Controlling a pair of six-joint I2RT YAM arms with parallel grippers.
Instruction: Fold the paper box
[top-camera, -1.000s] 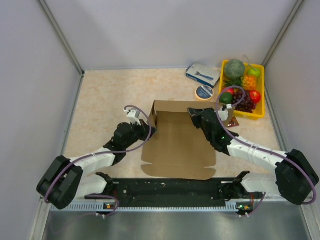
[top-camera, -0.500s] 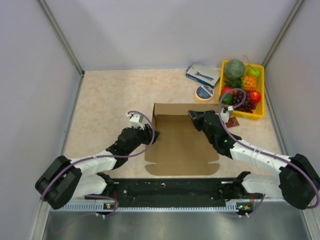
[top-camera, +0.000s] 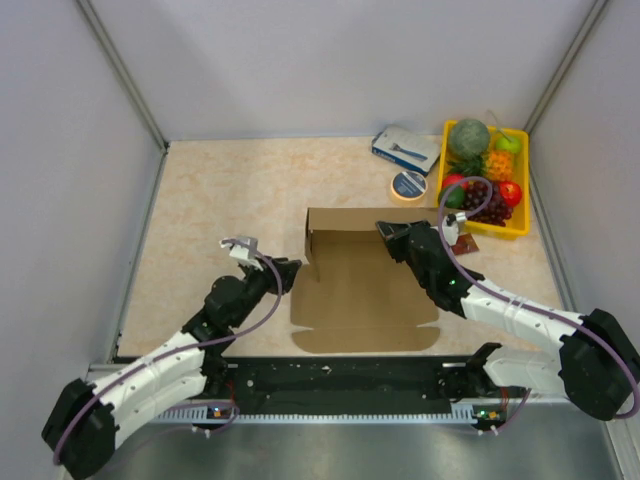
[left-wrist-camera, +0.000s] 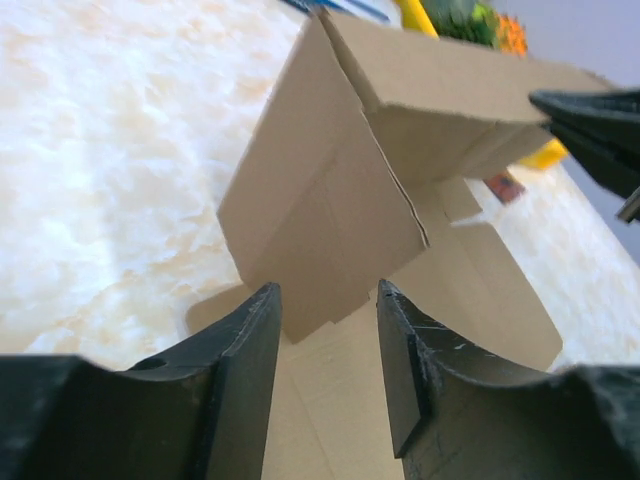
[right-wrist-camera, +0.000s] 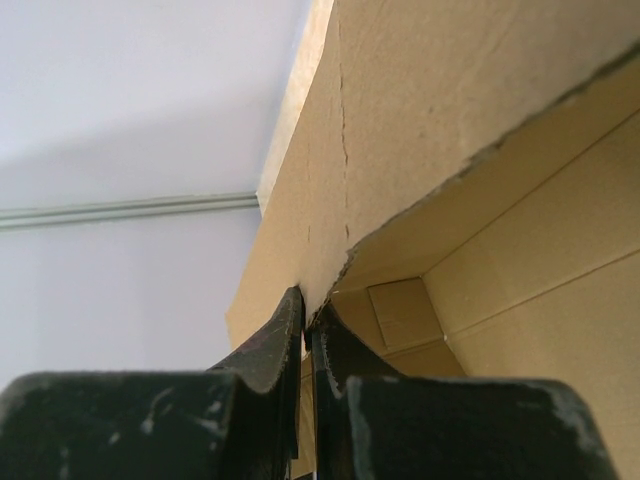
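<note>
The paper box (top-camera: 365, 295) sits in the middle of the table (top-camera: 215, 190), and I judge it barely begun: its far wall and left side flap stand up, while the base and near flap lie flat, not yet raised or tucked. My right gripper (top-camera: 384, 229) is pinched on the far wall's top edge, and my left gripper (top-camera: 289, 268) hangs fingers apart just off the left flap, holding nothing. The box is unprinted; the blue-and-white carton (top-camera: 405, 148) and round tin (top-camera: 408, 185) beyond carry labels too small to read.

Left gripper (top-camera: 289, 268), low left of centre, stands with fingers parted; right gripper (top-camera: 385, 230), right of centre, is pinched tight.
</note>
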